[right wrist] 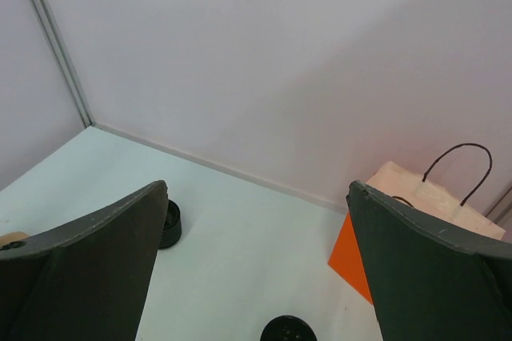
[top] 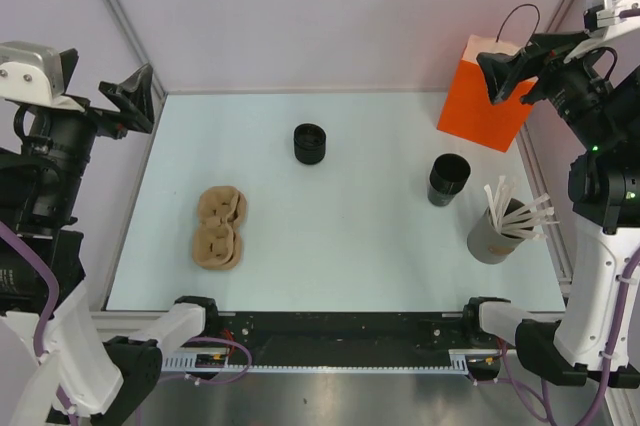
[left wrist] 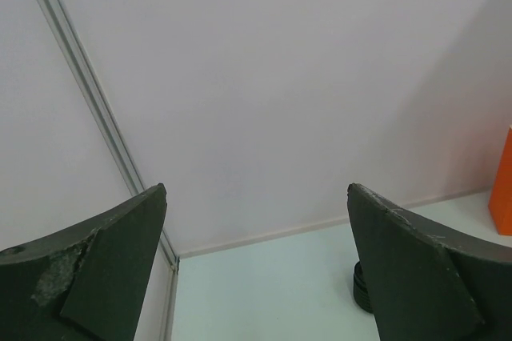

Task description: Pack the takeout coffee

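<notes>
1. My left pincer (left wrist: 257, 187) hung above the surface's far left corner, jaws spread as wide as they go, with nothing between them.
2. My right pincer (right wrist: 259, 184) hung above the far right corner, over the bag (top: 487, 101), equally wide and equally empty.
3. I saw 1 black cup and a short stack of black lids on the surface (top: 350, 246). The stack stood alone toward the far edge. The cup (top: 449, 178) stood near the right edge, between the bag and the tub (top: 492, 236), and my right wrist view showed a round black lid on it.
4. The lidded cup was my guess for the coffee to pack.
5. By my reckoning the task had not started. No cup was gripped, none sat in the bag that I could see, and the tray (top: 221, 228) near the left edge lay bare.
6. What was left was everything: reach a cup, close on it, carry it and set it down in the packing.
7. The surface was pale and matte. The orange bag stood in its far right corner with its handle up, and white sticks (top: 520, 211) fanned out of the grey tub.
8. Plain pale walls (top: 350, 16) closed in the far and side edges.
</notes>
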Robot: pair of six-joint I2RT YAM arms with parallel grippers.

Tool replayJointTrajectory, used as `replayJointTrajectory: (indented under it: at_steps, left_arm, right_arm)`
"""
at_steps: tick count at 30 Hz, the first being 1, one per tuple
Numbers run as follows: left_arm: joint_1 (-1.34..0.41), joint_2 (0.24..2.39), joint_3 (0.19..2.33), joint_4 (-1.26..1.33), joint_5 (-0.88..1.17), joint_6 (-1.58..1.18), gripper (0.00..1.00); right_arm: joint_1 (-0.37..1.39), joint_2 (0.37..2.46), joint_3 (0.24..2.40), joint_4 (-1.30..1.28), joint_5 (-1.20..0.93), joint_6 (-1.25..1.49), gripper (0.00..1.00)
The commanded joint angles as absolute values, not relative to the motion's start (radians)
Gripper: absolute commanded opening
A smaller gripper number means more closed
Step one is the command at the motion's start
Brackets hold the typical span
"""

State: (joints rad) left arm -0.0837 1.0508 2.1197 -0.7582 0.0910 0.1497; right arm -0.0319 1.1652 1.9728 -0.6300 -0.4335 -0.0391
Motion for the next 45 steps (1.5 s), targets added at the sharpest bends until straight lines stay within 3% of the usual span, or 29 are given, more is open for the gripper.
replayJointTrajectory:
  at_steps: [1,17,33,45]
  left_arm:
    - [-0.077,1.048,2.109,-0.744,0.124,0.115,1.00]
    - [-0.077,1.052,2.000,-0.741,0.251,0.190,1.00]
    - [-0.045,0.999,1.459,-0.942,0.239,0.909,1.00]
    - [0.198,1.052,1.252,-1.072,0.489,1.193,1.00]
  right_arm:
    - [-0.029,1.157,1.976,-0.594,-0.456,-0.051,1.00]
    - [-0.005,1.170,1.899,-0.572,-0.509,-0.086,1.00]
    - [0.158,1.144,1.743,-0.670,-0.377,-0.273,1.00]
    - [0.176,1.109,1.654,-0.676,-0.311,-0.314,1.00]
